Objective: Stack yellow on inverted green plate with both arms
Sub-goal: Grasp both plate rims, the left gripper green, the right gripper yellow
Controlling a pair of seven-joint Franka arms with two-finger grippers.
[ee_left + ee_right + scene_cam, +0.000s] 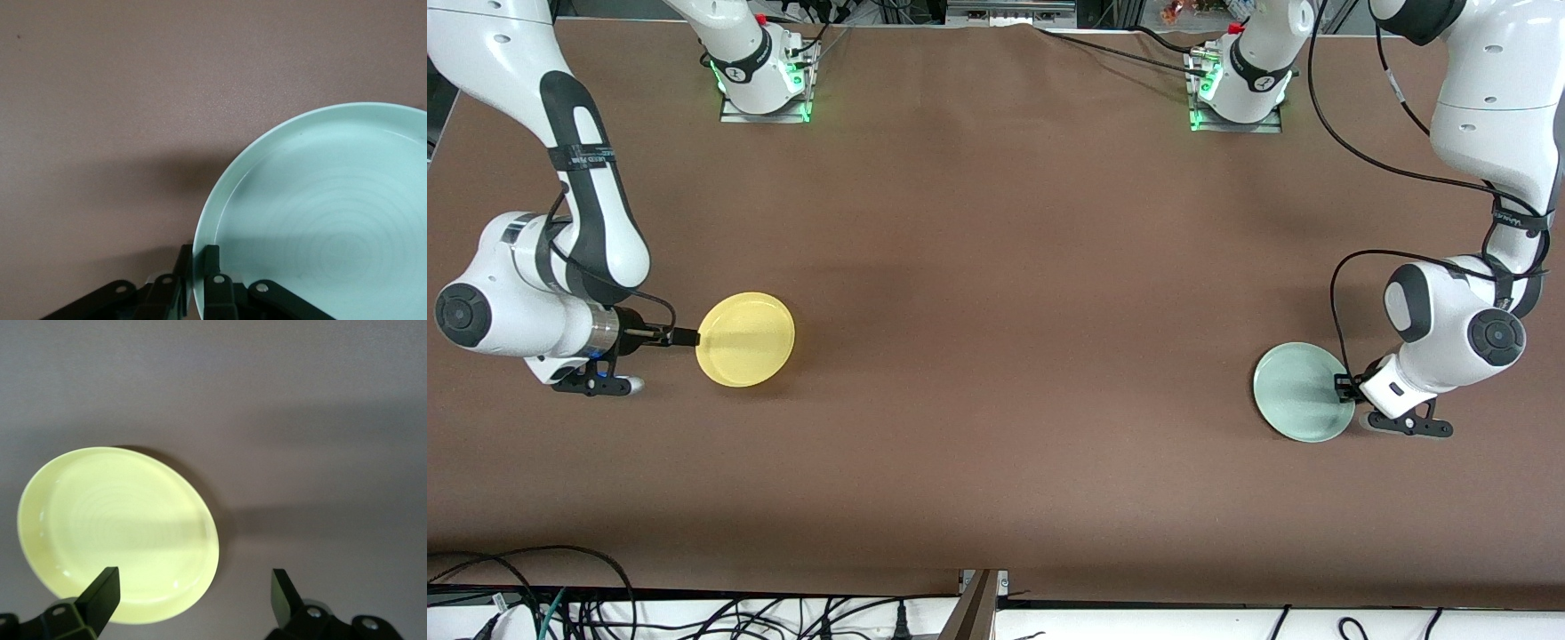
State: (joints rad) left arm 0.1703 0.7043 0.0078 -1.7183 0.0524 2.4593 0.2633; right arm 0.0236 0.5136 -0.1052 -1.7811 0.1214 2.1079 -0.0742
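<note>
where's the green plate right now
In the front view, the green plate lies right side up at the left arm's end of the table, its rim pinched in the left claw.

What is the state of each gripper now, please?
Left gripper: shut on the rim of the green plate.
Right gripper: open, holding nothing, at the edge of the yellow plate.

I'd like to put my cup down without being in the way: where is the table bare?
The wide brown stretch between the yellow plate and the green plate is bare. It is crowded at each plate: the right gripper stands open by the yellow, the left gripper pinches the green's rim.
</note>
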